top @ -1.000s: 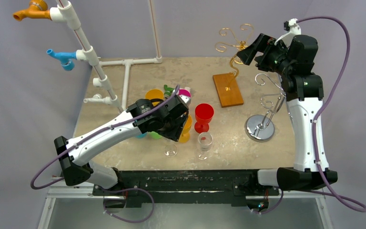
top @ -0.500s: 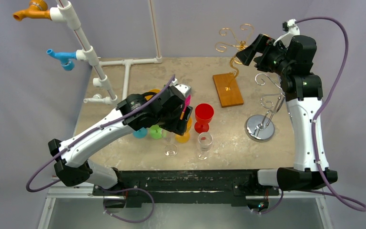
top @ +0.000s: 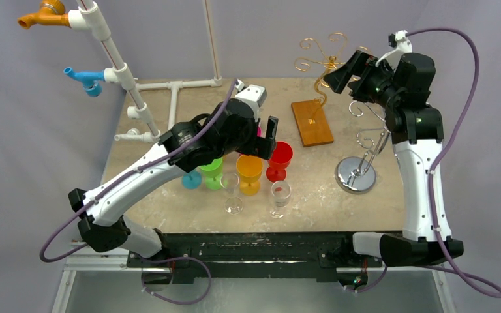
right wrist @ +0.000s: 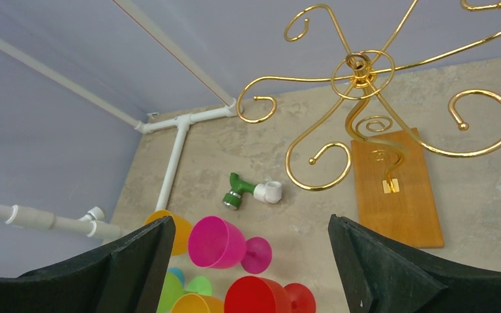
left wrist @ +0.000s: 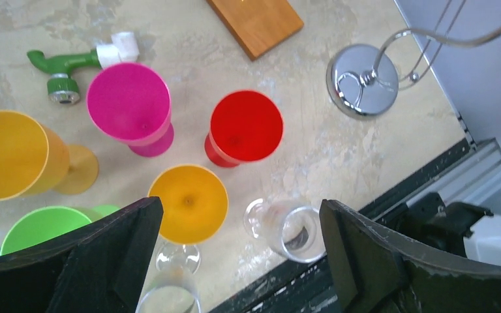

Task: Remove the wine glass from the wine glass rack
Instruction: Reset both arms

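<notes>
Glossy gold wire rack, wooden base; matt stone tabletop.

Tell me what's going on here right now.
The left gripper hovers open over a cluster of coloured plastic goblets and clear wine glasses standing on the table. The right gripper is raised, open and empty, beside the gold wire glass rack on its wooden base. No glass hangs on it or on the chrome rack.

White arms, black joints, purple cables.

Your left gripper reaching toward 1 o'clock, jaws wide apart, your right gripper raised, jaws apart, pointing to 9 o'clock
</notes>
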